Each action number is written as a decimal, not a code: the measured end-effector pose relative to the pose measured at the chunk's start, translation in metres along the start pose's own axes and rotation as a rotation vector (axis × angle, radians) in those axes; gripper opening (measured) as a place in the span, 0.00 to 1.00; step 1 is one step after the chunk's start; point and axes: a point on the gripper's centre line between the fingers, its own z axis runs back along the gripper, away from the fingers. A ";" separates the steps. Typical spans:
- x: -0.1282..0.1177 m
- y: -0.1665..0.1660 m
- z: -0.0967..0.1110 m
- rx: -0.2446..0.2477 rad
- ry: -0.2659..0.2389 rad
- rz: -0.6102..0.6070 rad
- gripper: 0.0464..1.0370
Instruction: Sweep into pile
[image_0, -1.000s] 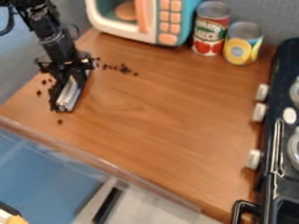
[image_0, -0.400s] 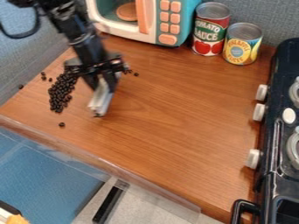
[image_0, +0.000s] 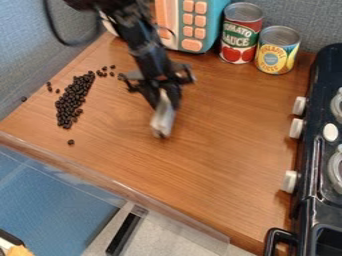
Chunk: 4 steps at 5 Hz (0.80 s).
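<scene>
The gripper (image_0: 167, 99) is empty, its pale fingers above the counter (image_0: 220, 135). The beans (image_0: 72, 100) lie to its left, apart from the fingers, in a long, narrow heap slanting from near to far. A few loose ones trail from the far end toward the gripper; others sit left of the heap, and one lies nearer. They are small, round and black, on smooth, brown wood grain. At the far side, two ribbed-topped metal cans (image_0: 242, 34) stand upright beside a microwave (image_0: 194, 25) with rounded, peach-coloured buttons.
</scene>
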 end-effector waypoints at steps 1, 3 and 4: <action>0.019 -0.009 -0.008 0.002 -0.042 0.044 0.34; 0.048 -0.013 -0.016 0.002 -0.122 0.142 0.34; 0.063 -0.004 -0.014 -0.022 -0.149 0.205 0.34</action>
